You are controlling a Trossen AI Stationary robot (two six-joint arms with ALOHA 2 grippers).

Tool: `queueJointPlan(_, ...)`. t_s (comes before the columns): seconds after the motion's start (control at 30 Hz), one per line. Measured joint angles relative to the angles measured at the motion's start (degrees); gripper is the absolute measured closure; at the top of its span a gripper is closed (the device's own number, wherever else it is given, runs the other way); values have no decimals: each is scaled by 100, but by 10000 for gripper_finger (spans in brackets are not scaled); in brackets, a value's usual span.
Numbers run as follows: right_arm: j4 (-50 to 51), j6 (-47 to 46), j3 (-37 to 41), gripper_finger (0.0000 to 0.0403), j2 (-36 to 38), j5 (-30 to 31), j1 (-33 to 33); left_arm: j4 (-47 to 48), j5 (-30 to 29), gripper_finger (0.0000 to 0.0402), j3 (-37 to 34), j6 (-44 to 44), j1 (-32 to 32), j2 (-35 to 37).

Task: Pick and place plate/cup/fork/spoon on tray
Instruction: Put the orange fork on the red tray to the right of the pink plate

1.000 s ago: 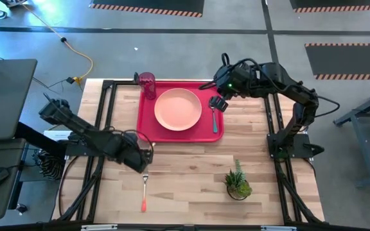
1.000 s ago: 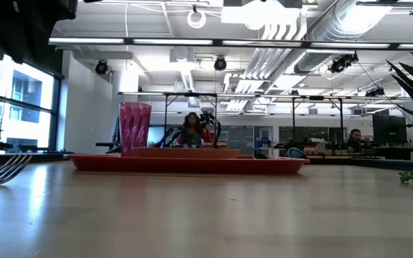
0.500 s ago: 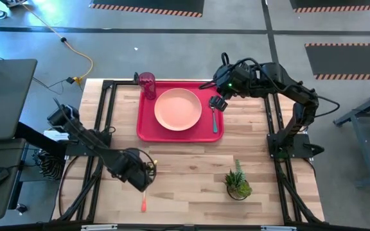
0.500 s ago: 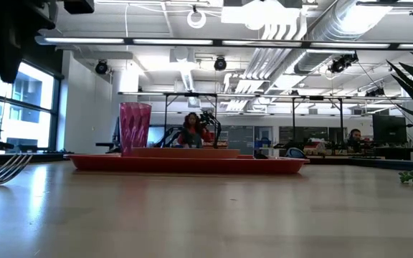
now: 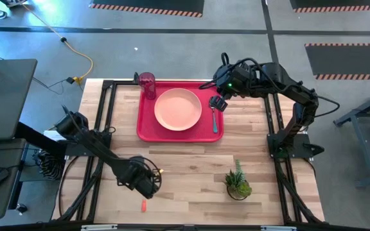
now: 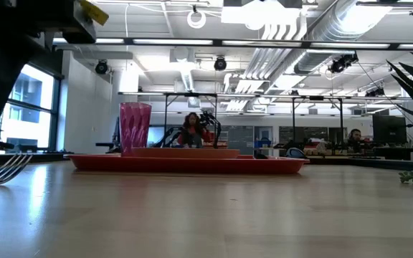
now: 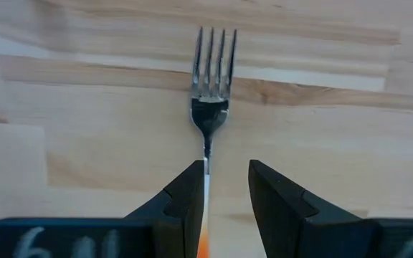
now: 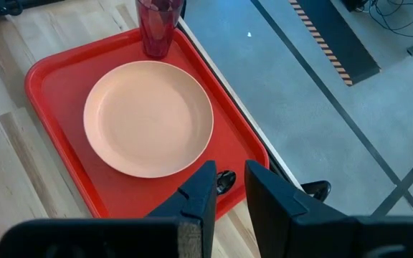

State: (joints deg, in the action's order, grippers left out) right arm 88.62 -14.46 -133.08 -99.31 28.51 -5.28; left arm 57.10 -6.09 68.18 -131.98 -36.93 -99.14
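The fork lies flat on the wooden table near its front edge, and only its orange handle end shows in the high view. My left gripper is open above the fork's neck, which runs along one finger's inner edge, not seen touching. The red tray holds the pink plate, the red cup at its far-left corner and the teal-handled spoon at its right side. My right gripper is open above the spoon's bowl.
A small potted plant stands on the table's near right part. The black frame rails run along the table's left and right sides. Bare wood lies between the tray and the fork. A person sits far off in the room.
My left gripper has gone toward the table's near edge, from beyond the fork's tines to over its neck and handle. The fork has stayed where it was. My right arm has kept still.
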Motion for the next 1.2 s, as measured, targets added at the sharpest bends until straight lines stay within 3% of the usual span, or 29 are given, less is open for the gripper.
queueJointPlan(1.07, -9, 59, 2, 336, -2, -46, 0, -642, 690, 300, 20, -37, 24, -1102)
queueJointPlan(1.2, -11, 59, 2, 336, -2, -46, 0, -658, 686, 318, 20, 15, 24, -1107)
